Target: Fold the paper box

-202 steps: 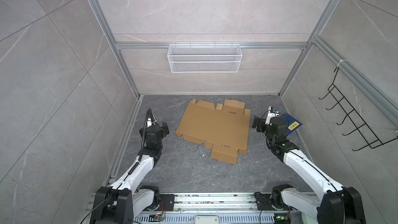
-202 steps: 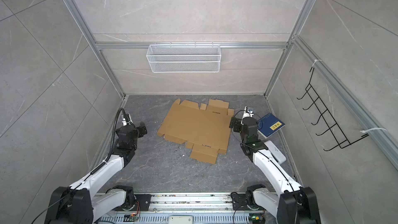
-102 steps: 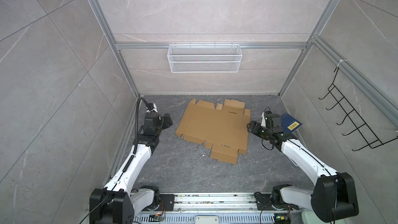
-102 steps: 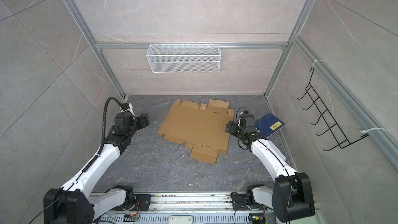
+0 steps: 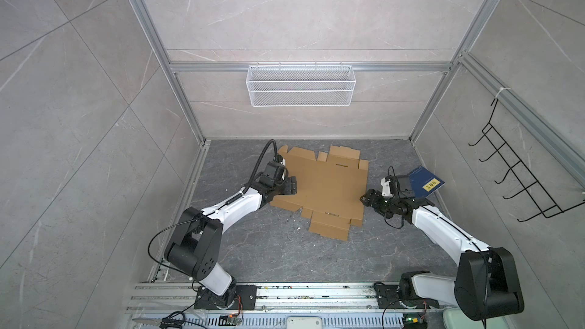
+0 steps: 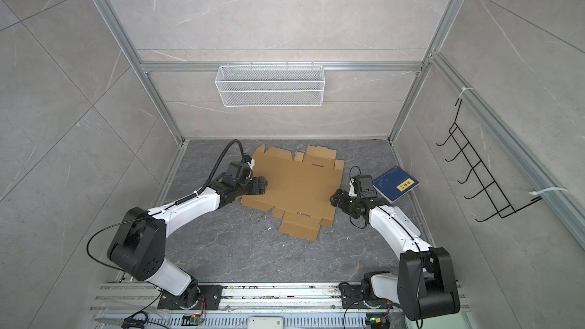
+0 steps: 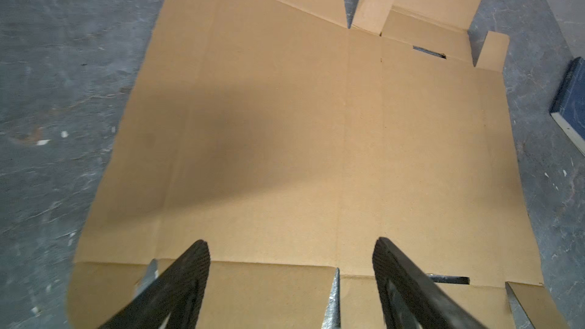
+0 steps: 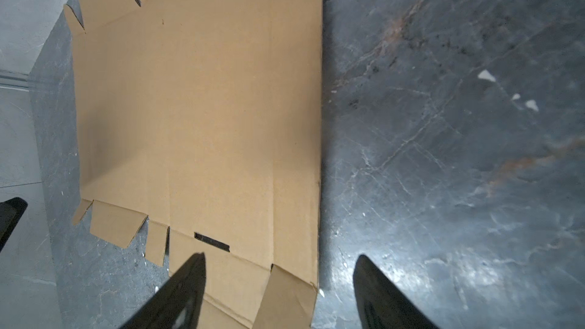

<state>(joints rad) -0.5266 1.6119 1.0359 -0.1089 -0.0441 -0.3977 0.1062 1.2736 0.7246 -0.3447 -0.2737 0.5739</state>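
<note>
Desk: Status on the paper box point(image 5: 329, 191)?

Operator: I see it lying unfolded and flat on the dark stone tabletop point(image 5: 269, 248), toward the back, about midway between my two arms in both top views. Flaps and tabs stick out along its far and near edges.

Desk: Left tool?

Operator: My left gripper point(image 5: 292, 186) sits over the sheet's left edge. On the left wrist camera its fingers point(image 7: 183, 273) stand well apart with only bare cardboard between them. Nothing is held.

Desk: And the right?

Operator: My right gripper point(image 5: 367, 199) is at the sheet's right edge, jaws spread as well. In the right wrist view one finger point(image 8: 186, 280) is over the cardboard and its mate over bare stone, so the edge runs between them. Whether either tip touches, I cannot tell.

Desk: Anything nearby?

Operator: A dark blue book point(image 5: 425, 181) with a yellow label lies just beside my right arm's wrist, apart from the box.
</note>
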